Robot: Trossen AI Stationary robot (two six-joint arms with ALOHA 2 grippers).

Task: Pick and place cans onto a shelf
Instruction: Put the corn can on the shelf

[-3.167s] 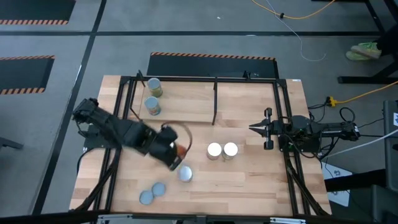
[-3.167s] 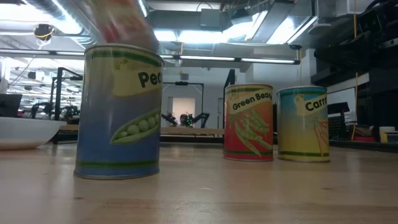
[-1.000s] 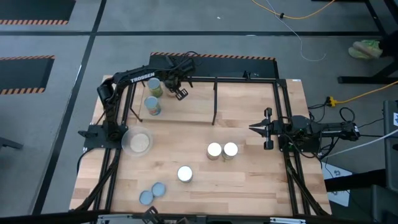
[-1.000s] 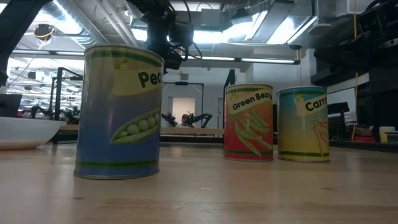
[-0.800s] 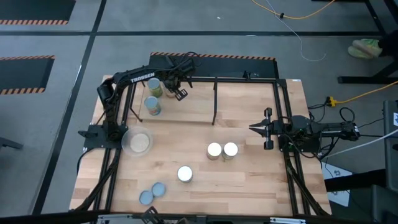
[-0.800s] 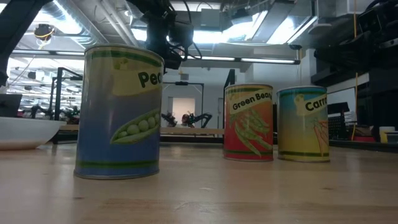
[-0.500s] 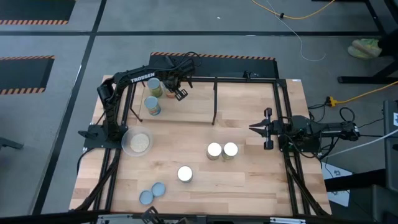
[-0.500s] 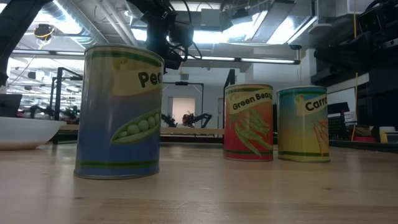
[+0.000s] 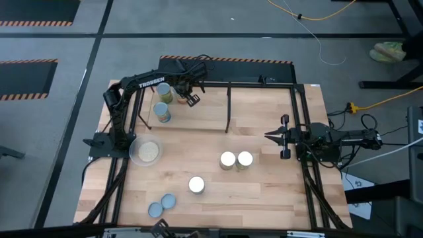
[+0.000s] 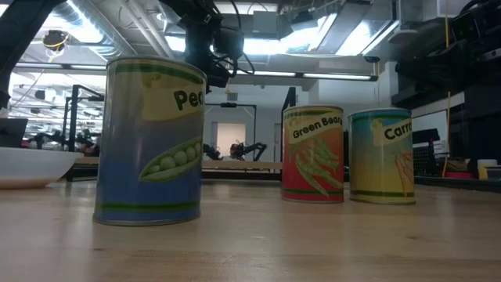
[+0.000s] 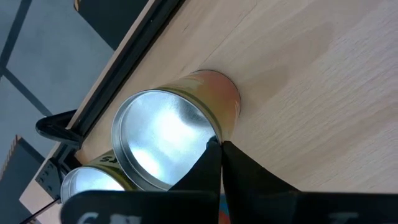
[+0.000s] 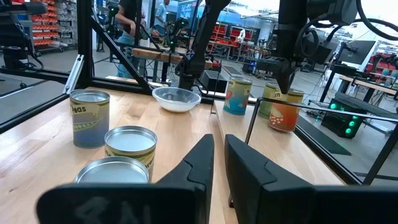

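Note:
My left gripper (image 9: 191, 100) is shut over the shelf's (image 9: 258, 109) far left end, with its tips at the top rim of an upright orange-labelled can (image 11: 186, 124). That can also shows in the right wrist view (image 12: 283, 116). Two more cans (image 9: 164, 92) (image 9: 162, 112) stand on the shelf board beside it. On the table stand a pair of cans (image 9: 228, 159) (image 9: 245, 158), a peas can (image 9: 196, 184) and two grey-blue-topped cans (image 9: 162, 205). My right gripper (image 9: 269, 137) is slightly open and empty at the table's right side. My left gripper's shut fingertips (image 11: 214, 149) come from above and stand at the near rim of the orange can's shiny top (image 11: 202, 140). I cannot tell whether they touch it. The can stands upright on the shelf board.
A pale round dish (image 9: 146, 151) sits at the table's left by the left arm's base. Black shelf posts (image 9: 229, 106) rise around the board. The low view shows the peas can (image 10: 149, 141), a green beans can (image 10: 312, 154) and a carrots can (image 10: 383, 157).
Nothing has visibly moved in the last second. About three seconds ago my left gripper was higher over the table's near left beside the peas can, with something orange in it; it has since gone down and toward the far edge, to the shelf.

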